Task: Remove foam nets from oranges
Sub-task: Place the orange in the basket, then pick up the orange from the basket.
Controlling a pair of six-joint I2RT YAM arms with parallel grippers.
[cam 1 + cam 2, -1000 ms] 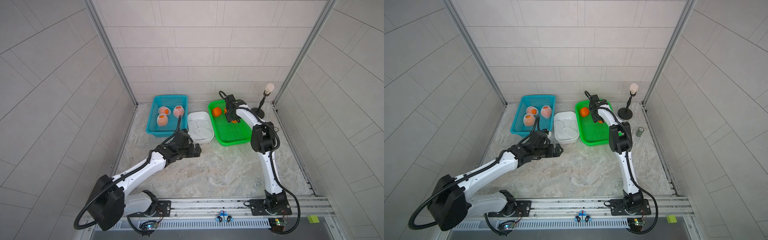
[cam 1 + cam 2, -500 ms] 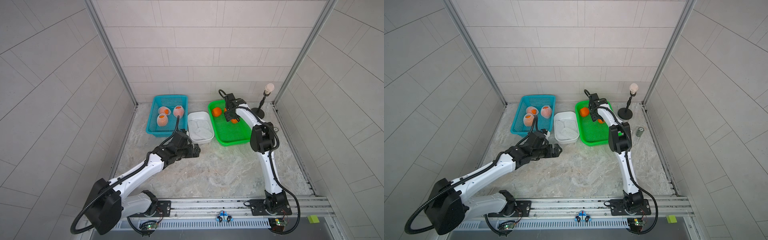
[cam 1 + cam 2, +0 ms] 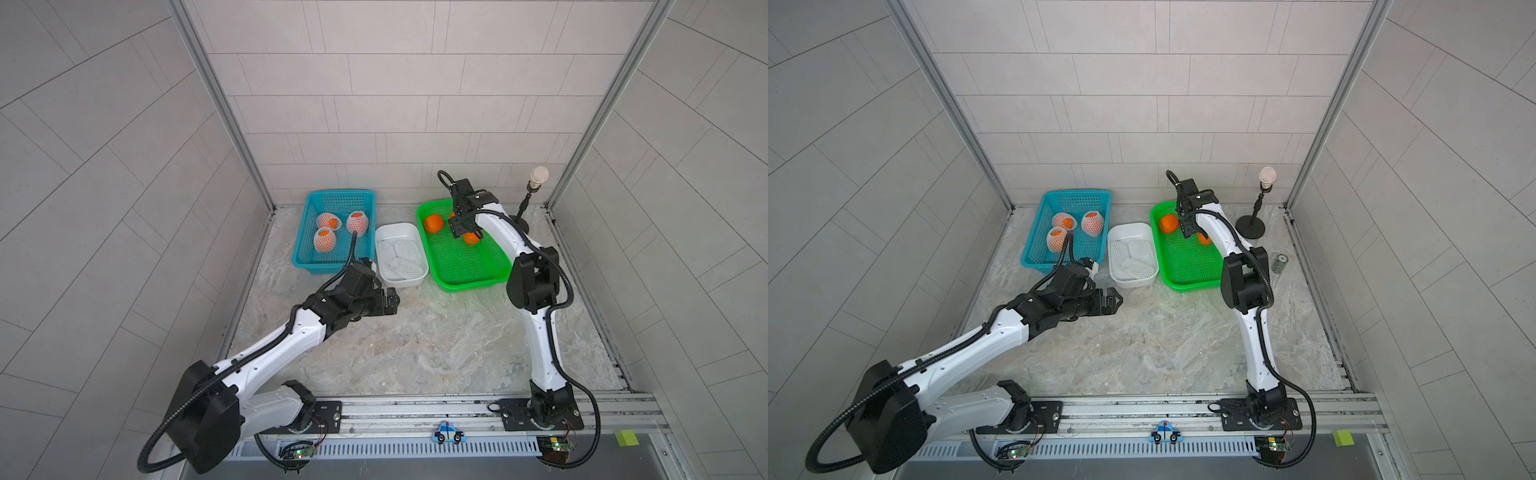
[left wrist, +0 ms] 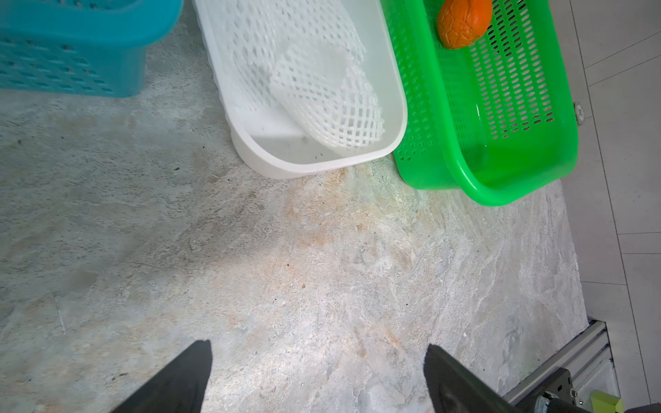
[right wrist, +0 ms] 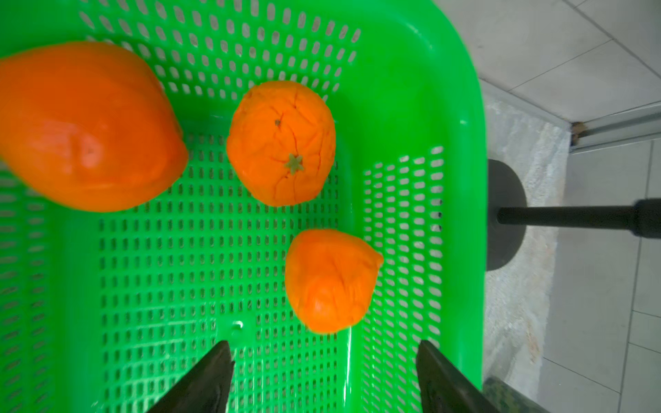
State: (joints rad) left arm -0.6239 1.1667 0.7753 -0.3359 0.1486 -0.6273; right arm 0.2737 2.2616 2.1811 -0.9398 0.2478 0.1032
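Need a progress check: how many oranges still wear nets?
3 netted oranges, all in the blue basket: far left, far right, nearest. None looks hidden.

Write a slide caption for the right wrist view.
Open right tool over three bare oranges lying in the green basket.

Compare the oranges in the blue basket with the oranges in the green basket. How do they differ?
Covering: the blue-basket oranges wear white foam nets; the green-basket oranges are bare.
Colour: the blue-basket oranges look pale pinkish through the mesh; the green-basket oranges are vivid orange.
Shared: three per group, lying loose in a slotted basket, the blue basket or the green basket.
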